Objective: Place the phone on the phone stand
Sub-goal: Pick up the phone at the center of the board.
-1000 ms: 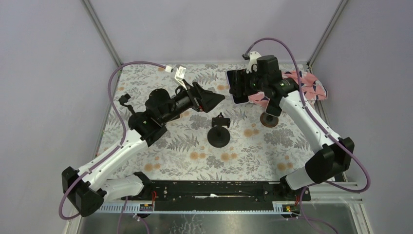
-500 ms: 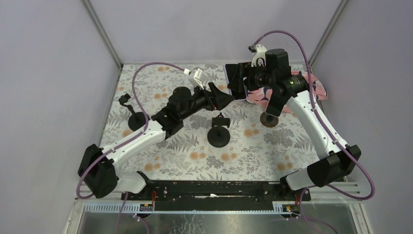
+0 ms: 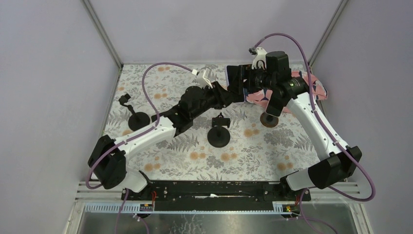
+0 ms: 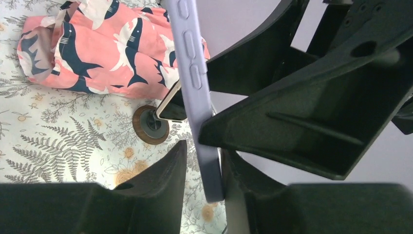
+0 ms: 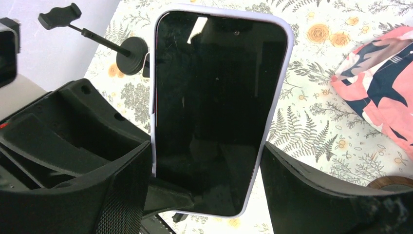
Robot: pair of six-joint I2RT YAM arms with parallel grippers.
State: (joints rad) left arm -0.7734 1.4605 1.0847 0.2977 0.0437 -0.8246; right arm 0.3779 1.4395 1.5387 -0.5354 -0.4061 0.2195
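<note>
The phone (image 5: 219,107), black-screened in a lilac case, is held up in the air at the back of the table. My right gripper (image 5: 205,146) is shut on its two long edges. From the left, my left gripper (image 4: 204,151) straddles the phone's (image 4: 194,83) lower end edge-on. One of its fingers lies against the phone and a narrow gap shows at the other finger (image 4: 170,170). In the top view the phone (image 3: 235,80) sits between the left gripper (image 3: 233,95) and the right gripper (image 3: 246,80). A black phone stand (image 3: 219,132) with a clamp head stands mid-table.
A second black stand (image 3: 132,116) is at the left. A stand with a round wooden base (image 3: 269,120) sits under the right arm. A pink shark-print cloth (image 3: 309,87) lies at the back right. Grey walls border the flowered mat (image 3: 253,156).
My left arm has swung right and back up to the phone, and its jaws have narrowed around it. The right gripper has risen slightly, still holding the phone.
</note>
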